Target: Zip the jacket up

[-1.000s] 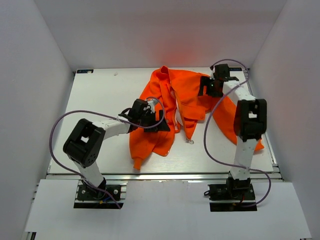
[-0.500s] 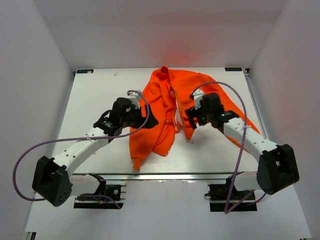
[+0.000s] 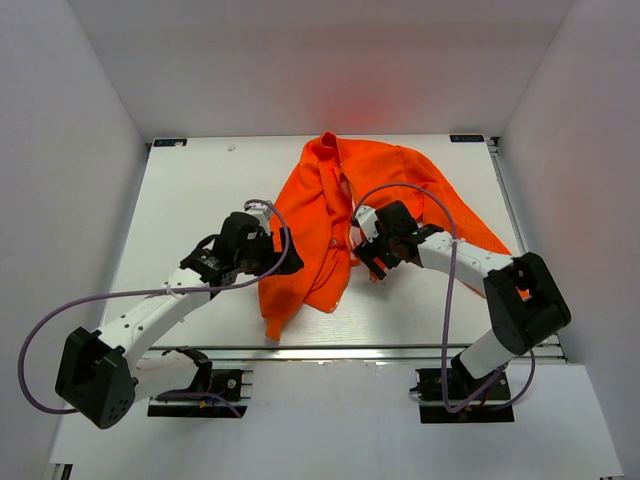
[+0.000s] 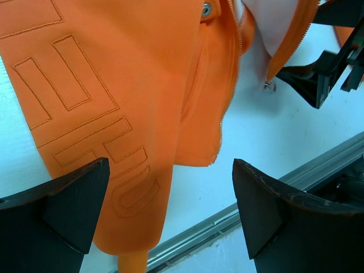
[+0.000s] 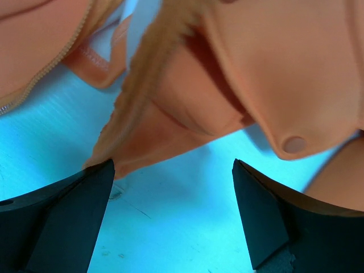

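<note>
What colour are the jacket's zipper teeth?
Pale off-white teeth on the orange jacket; clearest in left wrist view.

the jacket (image 3: 330, 220), bright orange, lies crumpled and unzipped on the surface, from the far edge's middle toward the near edge, its pale zipper halves parted.

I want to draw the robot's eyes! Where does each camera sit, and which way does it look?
Top camera: high behind the arms, looking down on the table, the orange jacket, both arms, the left tool and right tool.
Left wrist camera: on the left wrist, looking past the open left tool at the jacket's zipper.
Right wrist camera: on the right wrist, looking close past the open right tool at the jacket's edge.
Shared: top and left wrist views both show the right tool beside the zipper.
</note>
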Available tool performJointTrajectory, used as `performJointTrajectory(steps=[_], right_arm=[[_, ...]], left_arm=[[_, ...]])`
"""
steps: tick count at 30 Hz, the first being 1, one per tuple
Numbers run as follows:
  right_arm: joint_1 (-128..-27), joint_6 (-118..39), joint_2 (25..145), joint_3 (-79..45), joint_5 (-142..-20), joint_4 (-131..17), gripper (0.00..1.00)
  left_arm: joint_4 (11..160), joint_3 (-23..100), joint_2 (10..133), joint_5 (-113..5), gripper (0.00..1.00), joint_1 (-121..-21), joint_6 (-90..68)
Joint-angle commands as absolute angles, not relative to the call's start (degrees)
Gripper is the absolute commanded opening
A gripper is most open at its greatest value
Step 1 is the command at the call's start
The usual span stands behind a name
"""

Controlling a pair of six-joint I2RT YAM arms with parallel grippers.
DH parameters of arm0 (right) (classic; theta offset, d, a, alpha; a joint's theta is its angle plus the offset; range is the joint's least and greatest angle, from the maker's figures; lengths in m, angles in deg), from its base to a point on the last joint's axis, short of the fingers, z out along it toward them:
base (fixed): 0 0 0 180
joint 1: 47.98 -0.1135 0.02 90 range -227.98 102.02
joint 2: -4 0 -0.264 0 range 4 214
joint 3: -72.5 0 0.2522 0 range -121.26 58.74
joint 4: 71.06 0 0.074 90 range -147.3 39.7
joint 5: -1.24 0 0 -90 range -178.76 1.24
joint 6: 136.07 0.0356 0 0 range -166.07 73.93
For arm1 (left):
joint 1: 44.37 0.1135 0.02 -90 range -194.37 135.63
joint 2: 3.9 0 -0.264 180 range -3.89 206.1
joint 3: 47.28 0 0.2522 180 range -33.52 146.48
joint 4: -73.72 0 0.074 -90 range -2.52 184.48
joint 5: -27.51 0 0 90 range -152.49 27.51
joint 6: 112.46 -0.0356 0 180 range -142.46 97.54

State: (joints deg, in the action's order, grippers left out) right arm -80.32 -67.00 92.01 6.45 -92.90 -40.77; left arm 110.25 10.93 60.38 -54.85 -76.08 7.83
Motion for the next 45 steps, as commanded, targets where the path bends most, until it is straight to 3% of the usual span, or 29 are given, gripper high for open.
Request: performJointTrajectory(steps=[1, 9, 14, 18, 31, 45], right_arm=[[-81.9, -68.7, 93.9, 4.9, -90.8, -40.4, 0.89], [-83.9, -65.8, 99.8, 2.0, -89.2, -39.8, 0.88], [-83.8, -62.4, 103.9, 0.2, -91.7, -40.2, 0.77], [-83.9, -61.0, 104.5, 0.4, -90.0, -40.2, 0.74], [-83.1, -49.7, 90.1, 7.4, -85.8, -46.0, 0.86], [-81.6, -49.3, 89.8, 9.3, -85.1, -46.8, 0.82]], left_arm=[[111.3, 13.2, 61.3, -56.2, 0.98, -76.0, 7.2], [110.2, 13.5, 63.5, -55.5, 0.98, -76.0, 6.7], [109.7, 13.5, 64.1, -55.5, 0.98, -76.0, 6.4], [109.1, 13.1, 64.3, -54.8, 0.98, -76.0, 6.3], [109.2, 13.1, 63.9, -54.1, 0.98, -76.0, 5.7], [109.2, 13.1, 63.9, -53.8, 0.98, -76.0, 5.4]])
